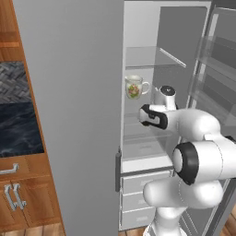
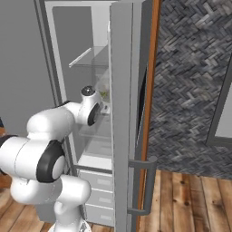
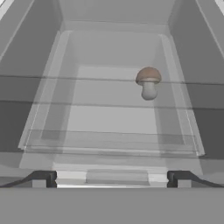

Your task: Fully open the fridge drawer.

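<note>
Reaching into the open fridge [image 1: 138,27], the arm [image 1: 193,126] blocks most of the lower shelves in both base views, so the jaws themselves are hidden there. In the hand view the gripper [image 3: 112,179] shows two small dark fingertips [image 3: 43,178] set wide apart at the bottom, spread open and holding nothing; whether they touch the bin's front lip cannot be told.

Just beyond them lies the fridge drawer [image 3: 43,131], a shallow, clear-walled, pale grey bin with a smooth, glassy look. Its long side runs across the fridge from wall to wall, its front wall faces the hand, and its near rim overlaps faint reflections that are hard to separate. Inside, toward the back right, a mushroom [image 3: 148,82] with a brown cap and pale stem lies on its side.

Higher up, in the left base view, a white mug [image 1: 135,86] with a floral print sits under a thin glass shelf [image 1: 152,57]. Below, stacked white drawer fronts [image 1: 138,198] are partly cut off by the arm.
</note>
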You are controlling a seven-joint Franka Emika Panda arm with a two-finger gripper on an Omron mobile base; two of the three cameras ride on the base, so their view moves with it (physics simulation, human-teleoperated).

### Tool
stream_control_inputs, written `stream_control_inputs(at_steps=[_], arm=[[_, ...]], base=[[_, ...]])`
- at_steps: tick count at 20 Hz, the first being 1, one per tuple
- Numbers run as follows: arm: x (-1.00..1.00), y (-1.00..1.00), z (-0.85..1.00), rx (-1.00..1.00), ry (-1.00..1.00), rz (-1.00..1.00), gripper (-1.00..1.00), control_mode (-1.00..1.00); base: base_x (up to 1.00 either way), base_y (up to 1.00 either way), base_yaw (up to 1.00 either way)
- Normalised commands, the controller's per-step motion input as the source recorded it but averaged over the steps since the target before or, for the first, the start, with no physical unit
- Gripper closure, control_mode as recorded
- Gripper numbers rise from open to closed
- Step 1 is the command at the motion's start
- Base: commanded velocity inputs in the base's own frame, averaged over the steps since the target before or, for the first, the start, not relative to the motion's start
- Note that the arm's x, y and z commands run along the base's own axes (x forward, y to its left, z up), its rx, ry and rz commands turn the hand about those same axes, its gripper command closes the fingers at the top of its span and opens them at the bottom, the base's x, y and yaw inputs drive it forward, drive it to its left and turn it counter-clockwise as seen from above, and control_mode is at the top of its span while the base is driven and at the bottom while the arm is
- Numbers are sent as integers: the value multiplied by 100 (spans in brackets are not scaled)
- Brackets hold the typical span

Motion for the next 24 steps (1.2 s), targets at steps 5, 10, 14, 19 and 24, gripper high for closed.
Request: stream_control_inputs(at_steps=[5,10,14,19,24], arm=[[29,-16,-11,2,0,0,-100,-100],[28,-12,-21,3,1,0,-100,-100],[35,-1,-23,7,3,0,-100,-100],[2,-3,-56,3,11,-2,-100,-100],[-60,-2,-83,0,19,-4,-100,-100]], base=[[0,0,0],[0,0,0],[0,0,0],[0,0,0],[0,0,0]])
